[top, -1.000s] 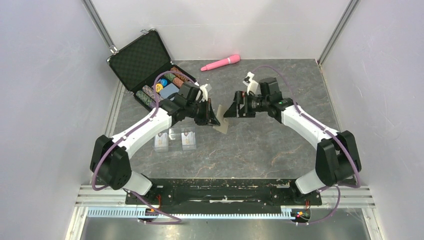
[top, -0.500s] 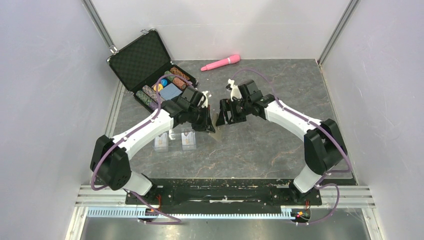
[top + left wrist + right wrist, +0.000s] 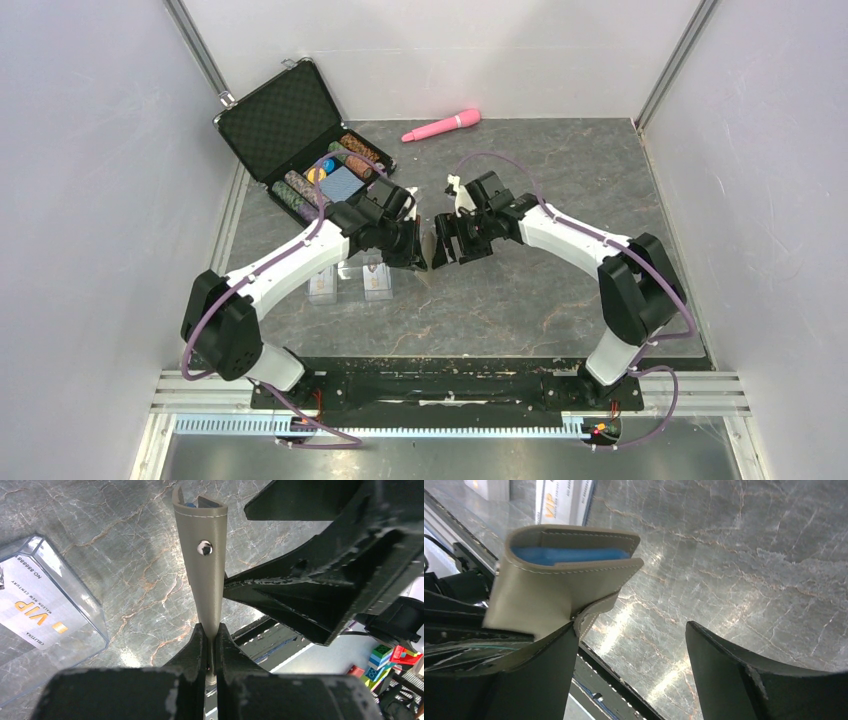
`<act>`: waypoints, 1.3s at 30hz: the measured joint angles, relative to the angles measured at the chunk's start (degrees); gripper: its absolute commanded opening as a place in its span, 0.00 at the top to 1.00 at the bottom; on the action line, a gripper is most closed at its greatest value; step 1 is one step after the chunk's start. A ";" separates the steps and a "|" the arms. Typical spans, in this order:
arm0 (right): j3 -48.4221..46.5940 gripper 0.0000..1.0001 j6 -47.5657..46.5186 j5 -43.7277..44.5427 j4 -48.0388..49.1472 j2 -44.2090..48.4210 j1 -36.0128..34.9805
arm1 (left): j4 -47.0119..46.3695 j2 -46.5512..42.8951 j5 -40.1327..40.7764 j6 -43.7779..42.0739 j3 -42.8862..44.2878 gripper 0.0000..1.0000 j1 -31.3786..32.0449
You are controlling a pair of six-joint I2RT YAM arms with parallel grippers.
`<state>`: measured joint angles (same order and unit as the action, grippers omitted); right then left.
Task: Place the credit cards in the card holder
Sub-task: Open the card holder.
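The left fingers [image 3: 204, 639] are clamped on the card holder [image 3: 205, 570], its long axis pointing straight out from them. The right fingers [image 3: 448, 243] stand spread, with the holder against one finger and not between them. The credit cards [image 3: 349, 283] sit in clear boxes on the bench beside the left fingers.

The card holder [image 3: 207, 580] is right of the credit cards [image 3: 377, 282].
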<state>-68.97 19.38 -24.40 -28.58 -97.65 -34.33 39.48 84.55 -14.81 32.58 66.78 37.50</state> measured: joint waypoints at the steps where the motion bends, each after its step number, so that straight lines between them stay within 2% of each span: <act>1: 0.17 0.20 0.00 0.44 -0.42 0.00 -0.09 | -0.02 0.00 0.02 0.00 0.00 0.98 0.04; 7: 3.10 0.19 -2.08 8.02 -5.81 -0.59 0.76 | -1.99 -1.77 0.22 0.00 0.04 0.98 0.09; 14: 6.12 0.18 -3.45 8.39 -6.97 0.81 7.17 | -6.14 -4.52 0.15 0.42 -0.22 0.98 0.09; 19: 6.47 0.16 -6.62 4.31 -6.45 7.21 11.45 | -8.59 -4.85 -0.39 1.14 -2.16 0.98 0.09; 22: 6.47 0.16 -7.50 0.20 -5.33 10.10 11.63 | -9.31 -4.83 -0.72 2.47 -3.17 0.98 0.09; 27: 7.41 0.16 -5.29 -8.74 0.39 12.37 11.28 | -10.34 -4.81 -0.79 3.13 -3.28 0.98 0.09; 31: 8.72 0.17 -2.54 -12.70 4.44 12.61 11.17 | -10.95 -4.79 -1.01 3.50 -3.28 0.98 0.09; 34: 9.92 0.28 -0.70 -13.97 6.67 12.50 10.78 | -10.97 -4.79 -1.60 3.52 -3.37 0.98 0.09; 37: 10.08 0.44 1.01 -13.92 8.07 11.63 9.86 | -11.19 -4.79 -1.88 3.54 -3.54 0.98 0.09; 39: 10.08 0.49 1.95 -13.49 8.79 10.49 9.31 | -11.43 -4.79 -1.92 3.56 -3.89 0.98 0.09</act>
<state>-58.89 21.32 -37.89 -19.79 -87.15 -25.02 28.05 79.77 -16.73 36.14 62.89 37.58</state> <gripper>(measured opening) 0.585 0.064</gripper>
